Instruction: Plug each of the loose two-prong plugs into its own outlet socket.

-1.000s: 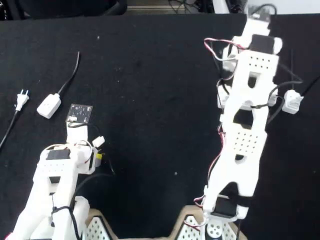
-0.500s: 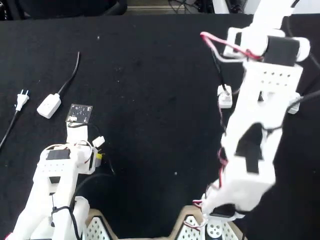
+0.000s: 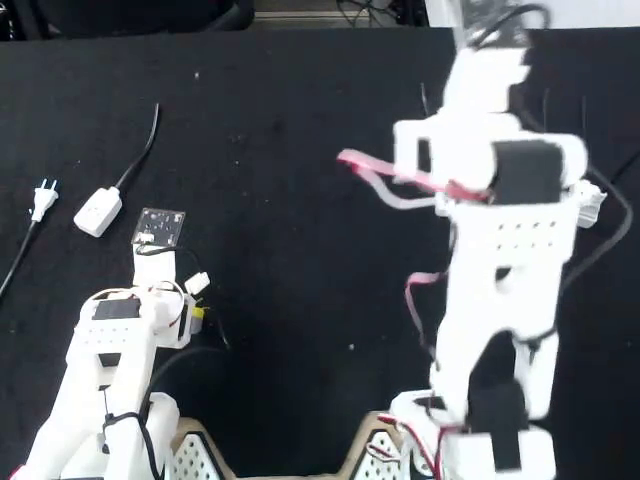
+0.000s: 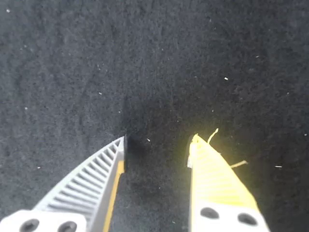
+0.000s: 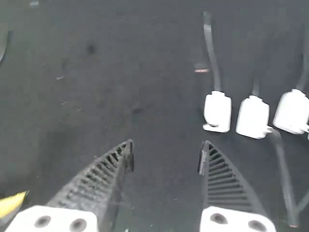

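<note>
wide bare black tabletop (image 3: 300, 200) lay between my arms. left arm (image 3: 110, 345) sat folded low by the near edge, left pincer (image 4: 157, 140) parted over bare cloth, grasping nothing. right arm (image 3: 500, 250) stood raised toward the far edge, right pincer (image 5: 165, 147) parted, empty. near it lay three white cord ends (image 5: 252, 117) in a row; plugs or sockets, could not tell. a two-prong plug (image 3: 42, 198) lay by the left edge, just beside a white socket (image 3: 98, 211), not touching.

desk (image 3: 300, 130): matt black fuzzy cloth, linty | socket (image 3: 97, 212): smooth white plastic | left pincer (image 4: 158, 141): ribbed matt plastic | cord (image 3: 146, 148): smooth, rubbery-looking
</note>
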Robot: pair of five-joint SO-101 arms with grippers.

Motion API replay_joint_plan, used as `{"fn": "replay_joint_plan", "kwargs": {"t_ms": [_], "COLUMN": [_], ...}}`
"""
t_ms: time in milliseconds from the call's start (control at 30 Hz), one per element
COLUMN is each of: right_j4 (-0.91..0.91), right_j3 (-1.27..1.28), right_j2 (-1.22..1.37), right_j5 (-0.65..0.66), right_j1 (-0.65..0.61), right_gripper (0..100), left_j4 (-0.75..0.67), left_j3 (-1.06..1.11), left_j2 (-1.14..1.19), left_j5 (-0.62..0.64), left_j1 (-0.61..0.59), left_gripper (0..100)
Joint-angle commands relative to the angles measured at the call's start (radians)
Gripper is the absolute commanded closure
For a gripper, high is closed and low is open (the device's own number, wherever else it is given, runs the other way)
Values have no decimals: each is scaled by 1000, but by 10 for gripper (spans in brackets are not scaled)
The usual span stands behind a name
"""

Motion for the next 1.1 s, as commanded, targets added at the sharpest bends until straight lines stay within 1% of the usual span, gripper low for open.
{"fn": "replay_joint_plan", "kwargs": {"t_ms": [0,100,167,333,467,567,667,967,1067], "right_j4": [26,23,-17,-221,-414,-582,-786,-1100,-1151], "right_j3": [127,283,381,641,875,1038,1182,1457,1498], "right_j2": [-119,-173,-193,-203,-205,-205,-205,-197,-200], "right_j5": [-6,-2,2,157,226,222,222,229,229], "right_j1": [-80,-164,-201,-210,-267,-345,-410,-416,-420], "right_gripper": [793,793,793,793,793,791,791,793,794], "left_j4": [3,5,5,6,6,5,3,2,5], "left_j3": [-2,-2,-2,-2,-2,-2,-2,-5,-18], "left_j2": [-2,-2,-2,-2,-2,-2,-2,-2,-2], "left_j5": [0,0,0,0,0,0,0,-2,-3], "left_j1": [1,1,1,-1,-1,-2,-4,-1,-7], "left_gripper": [787,787,787,787,787,787,787,787,787]}}
